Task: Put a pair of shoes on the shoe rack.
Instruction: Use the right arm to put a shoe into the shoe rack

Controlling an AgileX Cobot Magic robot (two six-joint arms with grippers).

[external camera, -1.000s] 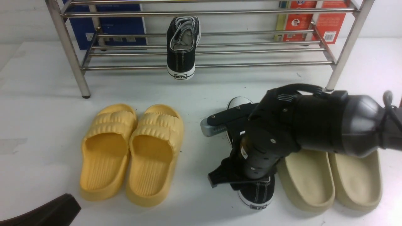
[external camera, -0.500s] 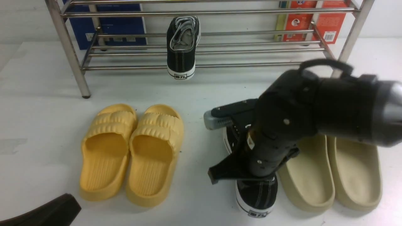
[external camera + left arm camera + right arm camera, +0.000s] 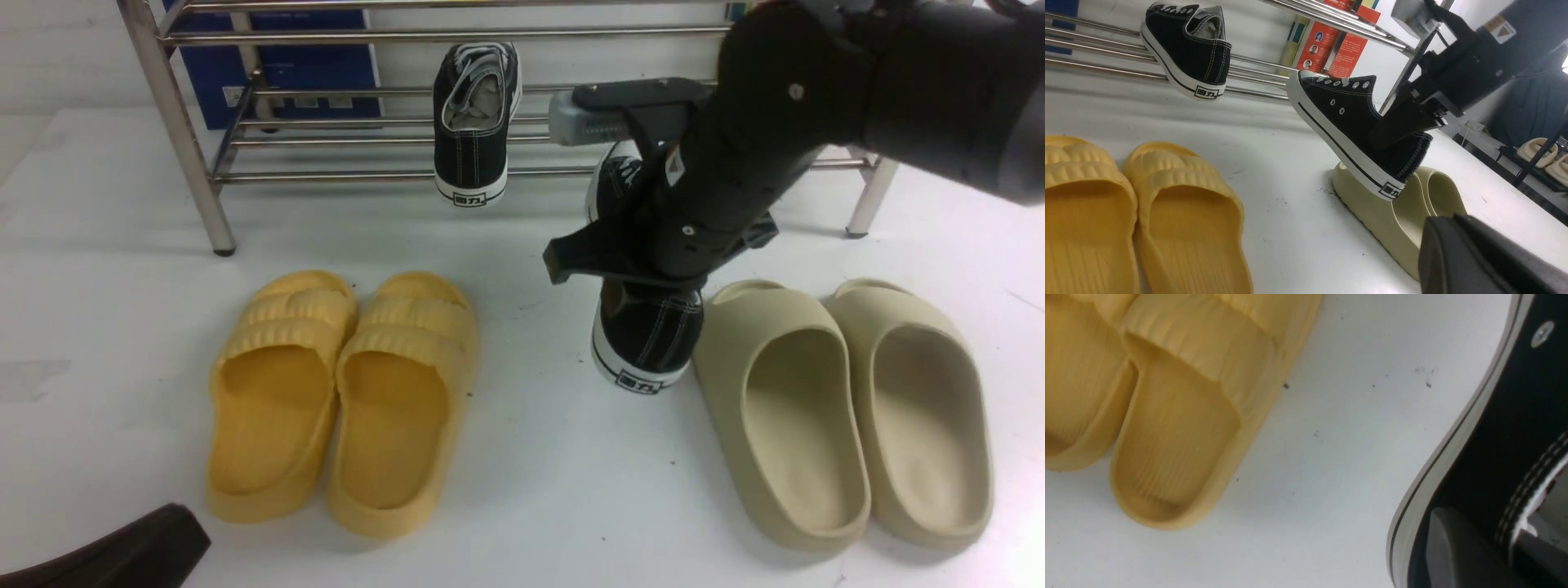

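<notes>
Sneaker (image 3: 649,335) — toe toward rack (image 3: 343,175), heel low

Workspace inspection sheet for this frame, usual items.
Surface: white table, a few dark specks.
Job's things: first sneaker lies on the shoe rack, heel overhanging the front rail. Second sneaker is held in the air, toe tilted up toward the rack, not yet on it.
Clutter: yellow slides and beige slides, each pair side by side on the table.
Grippers: right end effector is clamped on the second sneaker. Left end effector is low at the near edge; its jaws cannot be made out.
Cables: black lead at the right wrist.
Surroundings: blue box and red box behind the rack.
</notes>
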